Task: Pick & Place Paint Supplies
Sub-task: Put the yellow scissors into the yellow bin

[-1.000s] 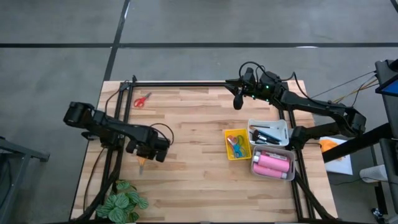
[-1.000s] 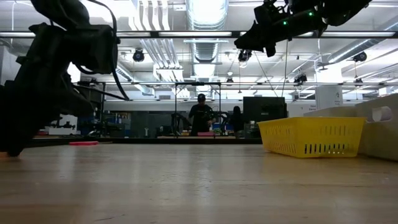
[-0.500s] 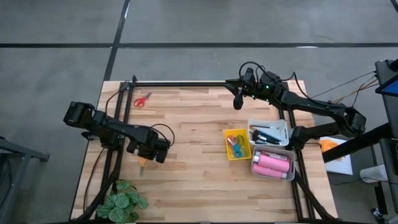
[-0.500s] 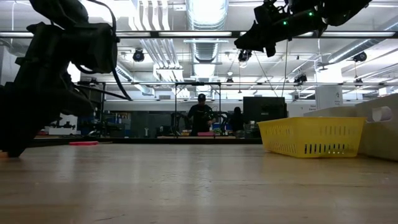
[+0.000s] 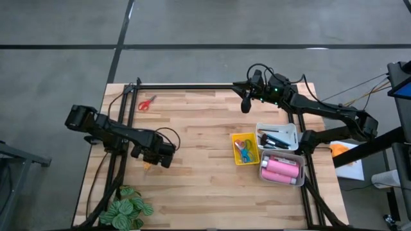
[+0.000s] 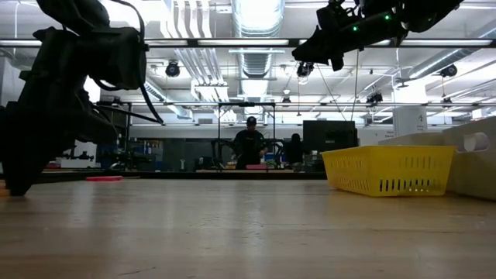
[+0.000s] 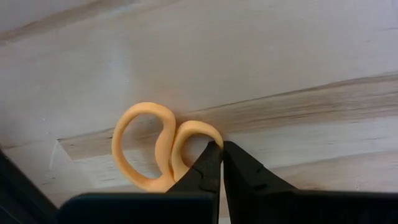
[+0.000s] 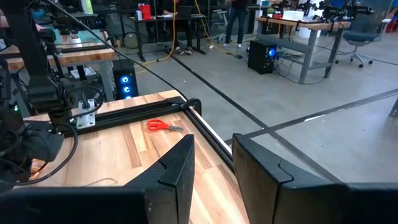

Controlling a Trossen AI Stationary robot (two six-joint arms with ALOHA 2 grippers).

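wooden table (image 5: pixel 205 186) fills the high view, both arms over it. left arm reaches in from the left edge; left gripper (image 5: pixel 153 160) is down at the table surface on the left side, near the front, with the leafy plant (image 5: pixel 126 210) at the front-left corner just beyond it. right arm is raised over the back of the table; right gripper (image 5: pixel 245 102) hangs above the back edge, well apart from the trays.

only the left wrist view shows what the left gripper has: orange-handled scissors (image 7: pixel 149 149) lying flat on the wood, fingers (image 7: pixel 208 171) pressed together with the edge of one handle loop pinched between them. in the high view just a small orange bit shows below the gripper.

right wrist view shows the right gripper (image 8: pixel 211 168) with a narrow gap between its fingers, nothing in it, high above the table; red-handled scissors (image 8: pixel 163 126) lie on the back-left part of the table by the black rail. low view shows that gripper well up in the air, which the high view cannot tell.

containers, right side: white tray with pink bottles (image 5: pixel 280 170), bottles lying side by side; white tray (image 5: pixel 292 131) behind it holding dark brushes (image 5: pixel 275 139); yellow tray (image 5: pixel 235 152) just beside both, holding small scissors with coloured handles (image 5: pixel 244 149).
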